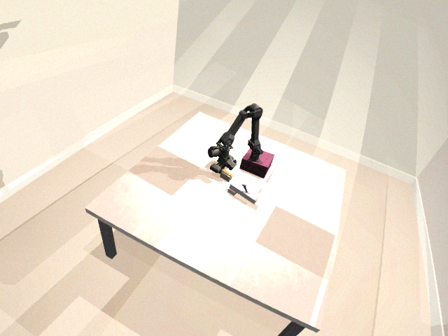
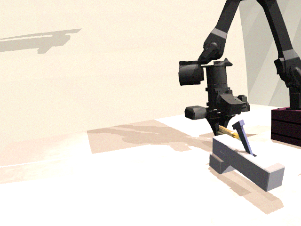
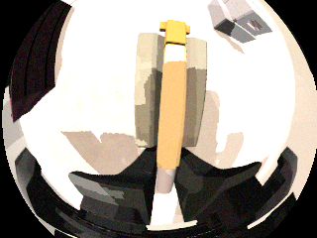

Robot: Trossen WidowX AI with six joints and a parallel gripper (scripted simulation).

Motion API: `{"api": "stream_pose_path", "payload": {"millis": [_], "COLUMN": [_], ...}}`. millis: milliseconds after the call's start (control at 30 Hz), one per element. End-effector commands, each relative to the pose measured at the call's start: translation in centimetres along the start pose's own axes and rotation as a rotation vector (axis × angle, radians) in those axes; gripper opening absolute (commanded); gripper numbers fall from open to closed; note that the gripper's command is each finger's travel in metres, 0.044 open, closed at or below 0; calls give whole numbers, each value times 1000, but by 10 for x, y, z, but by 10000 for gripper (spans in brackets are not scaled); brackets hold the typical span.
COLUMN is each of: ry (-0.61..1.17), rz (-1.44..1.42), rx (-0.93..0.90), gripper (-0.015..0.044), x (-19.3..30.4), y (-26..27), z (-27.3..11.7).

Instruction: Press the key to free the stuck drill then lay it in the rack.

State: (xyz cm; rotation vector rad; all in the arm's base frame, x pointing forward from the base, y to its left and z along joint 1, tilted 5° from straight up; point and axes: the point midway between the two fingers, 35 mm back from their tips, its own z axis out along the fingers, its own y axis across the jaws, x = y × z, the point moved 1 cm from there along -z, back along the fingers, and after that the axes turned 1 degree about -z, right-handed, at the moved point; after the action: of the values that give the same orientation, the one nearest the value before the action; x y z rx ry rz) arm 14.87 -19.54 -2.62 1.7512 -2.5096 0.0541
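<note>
Spreading over the left of the pale table, a broad patch of shade holds the arm's darker shadow. To its right the black gripper points down, its fingers narrow and closed on the drill, an orange bar with a yellow collar (the collar has a small stub on each side). The grip is at the drill's greyish end, and the collar reaches out away from the fingers. The olive-grey rack shows right by it; from the wrist, the drill lines up lengthwise between its two raised sides (whether it touches them, I cannot tell). Farther right and nearer, just beside the rack, comes the long grey block, with the blue key rising from its top and leaning left. At the far right in the exterior view, the black arm stands on a maroon base, well apart from the key.
</note>
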Motion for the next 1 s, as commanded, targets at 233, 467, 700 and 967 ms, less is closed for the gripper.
{"api": "stream_pose_path", "payload": {"millis": [233, 467, 700, 967], "ry": [0, 0, 1, 1], "rz": [0, 0, -2, -2], "rx": [0, 0, 1, 2], "gripper": [236, 420, 440, 440], "x": [0, 0, -1, 0], "y": [0, 0, 2, 1], "z": [-1, -1, -29, -66]}}
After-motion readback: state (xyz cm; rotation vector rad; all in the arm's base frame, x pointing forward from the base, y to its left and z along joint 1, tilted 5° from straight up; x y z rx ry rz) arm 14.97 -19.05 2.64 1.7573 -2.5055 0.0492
